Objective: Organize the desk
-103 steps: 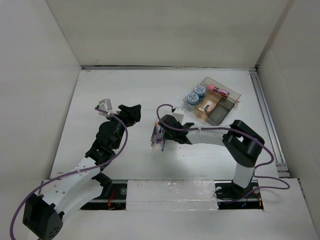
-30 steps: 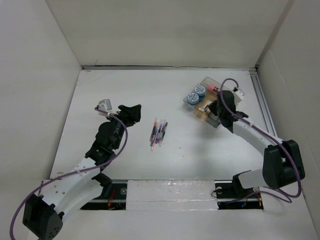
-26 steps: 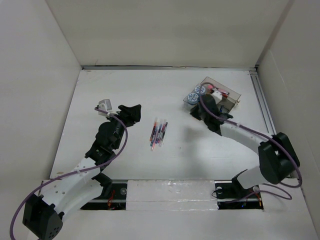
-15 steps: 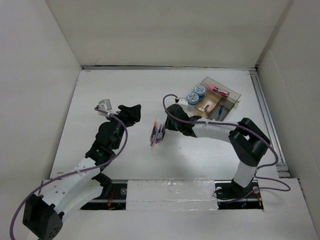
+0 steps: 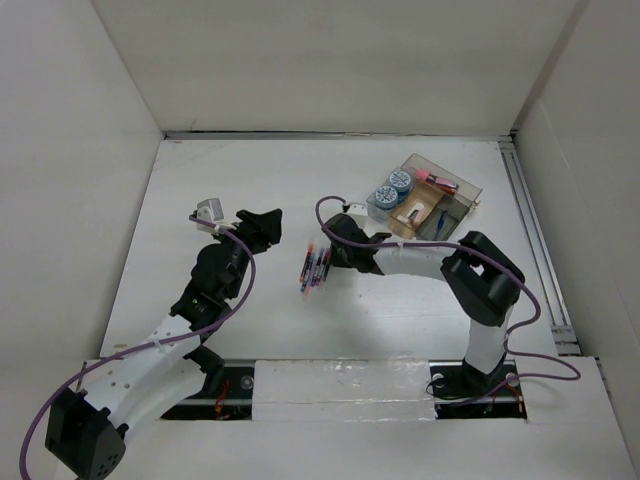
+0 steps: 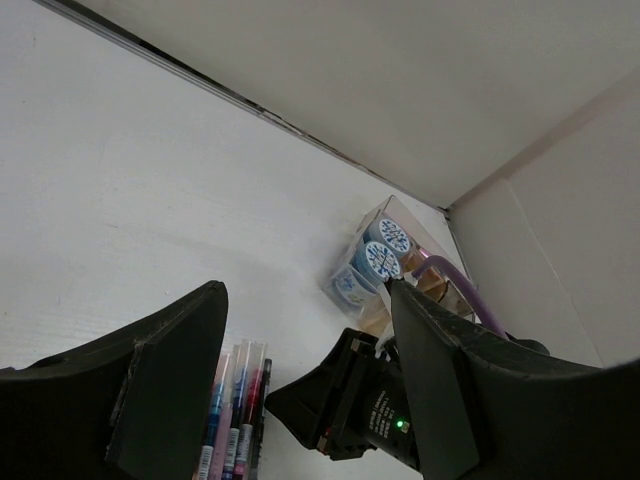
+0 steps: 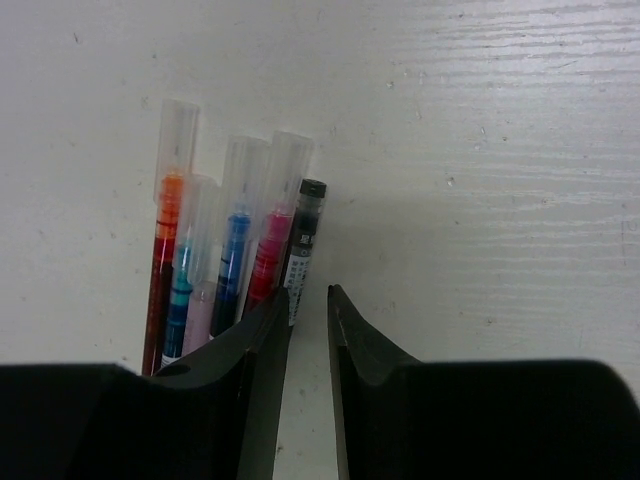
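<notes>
My right pincer [image 7: 308, 300] is nearly clenched. Only a slit shows between its fingers, and it grasps nothing. The desk [image 7: 480, 150] lies right beneath my tips, bare white in that slit. The row of pens [image 7: 230, 250] lies flat on it just ahead of me and off to one side, clear caps pointing away. The black pen [image 7: 303, 240] at the edge of the row runs back under the tip of one finger.

That is my worry: the slit is narrow, and the black pen lines up with a finger rather than with the gap. I judge that pressing down would land a tip on the barrel, roll it, and nudge the neighbours out of line. Widening has its own risk — the magenta pen [image 7: 268, 250] lies touching the black one, so I might pinch both.

The clear tray [image 5: 465, 190] sits well behind my pincer, so a skewed grip could let a pen slip on the way there. My left pincer [image 6: 305, 300] hangs released and empty on the far side of the pens from my right one
</notes>
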You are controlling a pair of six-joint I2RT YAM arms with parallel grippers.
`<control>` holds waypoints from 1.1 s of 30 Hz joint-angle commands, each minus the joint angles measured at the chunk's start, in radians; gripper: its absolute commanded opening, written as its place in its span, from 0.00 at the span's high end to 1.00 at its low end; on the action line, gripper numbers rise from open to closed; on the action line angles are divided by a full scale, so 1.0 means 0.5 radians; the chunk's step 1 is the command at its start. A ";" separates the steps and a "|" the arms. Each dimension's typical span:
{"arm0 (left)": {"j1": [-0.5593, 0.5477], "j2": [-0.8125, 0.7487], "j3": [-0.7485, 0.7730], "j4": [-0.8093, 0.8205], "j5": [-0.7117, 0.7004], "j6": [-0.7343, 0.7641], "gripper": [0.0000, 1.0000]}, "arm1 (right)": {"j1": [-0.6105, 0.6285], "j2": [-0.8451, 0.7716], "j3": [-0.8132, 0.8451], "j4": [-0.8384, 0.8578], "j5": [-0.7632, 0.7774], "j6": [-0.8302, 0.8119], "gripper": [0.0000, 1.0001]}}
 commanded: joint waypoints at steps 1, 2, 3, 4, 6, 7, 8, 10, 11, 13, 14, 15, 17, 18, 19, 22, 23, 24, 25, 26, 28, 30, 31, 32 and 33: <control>-0.004 -0.017 -0.013 0.099 0.009 0.020 0.38 | 0.015 0.029 0.094 -0.048 0.027 0.002 0.72; -0.004 -0.014 -0.007 0.090 -0.003 0.020 0.38 | 0.033 0.038 0.100 -0.049 0.018 0.005 0.72; -0.004 -0.011 -0.001 0.074 -0.012 0.017 0.38 | 0.033 0.035 0.097 -0.043 0.012 -0.013 0.72; -0.004 -0.011 0.005 0.068 -0.006 0.017 0.38 | 0.033 0.032 0.091 -0.030 0.006 -0.017 0.73; -0.004 -0.011 -0.007 0.086 0.015 0.017 0.38 | 0.033 0.032 0.100 -0.039 0.030 -0.020 0.72; -0.004 -0.011 -0.013 0.096 0.009 0.020 0.38 | 0.033 0.026 0.100 -0.052 0.036 -0.014 0.73; -0.004 -0.011 -0.004 0.087 -0.003 0.020 0.38 | 0.033 0.020 0.097 -0.055 0.039 -0.004 0.74; -0.004 -0.017 -0.001 0.074 0.006 0.017 0.38 | 0.033 -0.020 0.072 -0.030 0.039 -0.026 0.74; -0.004 -0.014 -0.007 0.093 0.015 0.017 0.38 | 0.033 -0.023 0.072 -0.030 0.048 -0.029 0.74; -0.004 -0.011 -0.010 0.099 0.003 0.017 0.38 | 0.033 -0.014 0.093 -0.055 0.036 -0.035 0.74; -0.004 -0.005 -0.004 0.078 -0.003 0.017 0.38 | 0.033 0.023 0.106 -0.070 0.018 -0.038 0.72; -0.004 -0.005 -0.001 0.074 0.006 0.020 0.38 | 0.033 0.044 0.124 -0.085 0.015 -0.038 0.72; -0.004 -0.011 -0.007 0.089 0.015 0.017 0.38 | 0.051 0.084 0.161 -0.131 0.036 -0.029 0.71; -0.004 -0.011 -0.010 0.093 0.003 0.020 0.38 | 0.051 0.109 0.167 -0.141 0.042 -0.026 0.71; -0.004 -0.011 -0.007 0.087 -0.006 0.020 0.38 | 0.051 0.115 0.167 -0.138 0.042 -0.017 0.71; -0.004 -0.017 -0.004 0.093 0.006 0.020 0.38 | 0.051 0.143 0.183 -0.180 0.085 -0.001 0.72; -0.004 -0.011 -0.010 0.096 0.006 0.020 0.38 | 0.051 0.143 0.186 -0.193 0.107 0.005 0.73; -0.004 -0.011 -0.010 0.093 -0.006 0.020 0.37 | 0.051 0.143 0.189 -0.196 0.116 0.005 0.73; -0.004 -0.005 -0.004 0.087 -0.009 0.017 0.37 | 0.051 0.143 0.189 -0.202 0.116 0.005 0.72; -0.004 -0.005 -0.001 0.074 -0.006 0.014 0.38 | 0.051 0.143 0.192 -0.202 0.113 0.005 0.72; -0.004 -0.011 -0.004 0.080 0.012 0.017 0.37 | 0.051 0.128 0.195 -0.211 0.116 0.005 0.72; -0.004 -0.011 -0.010 0.093 -0.009 0.020 0.37 | 0.051 0.124 0.192 -0.205 0.125 0.008 0.72; -0.004 -0.011 -0.004 0.074 -0.015 0.020 0.37 | 0.051 0.140 0.201 -0.223 0.128 0.002 0.75; -0.004 -0.011 -0.001 0.068 -0.012 0.020 0.37 | 0.051 0.149 0.207 -0.242 0.137 0.008 0.80; -0.004 -0.014 -0.001 0.068 -0.003 0.020 0.37 | 0.051 0.155 0.216 -0.269 0.189 0.017 0.85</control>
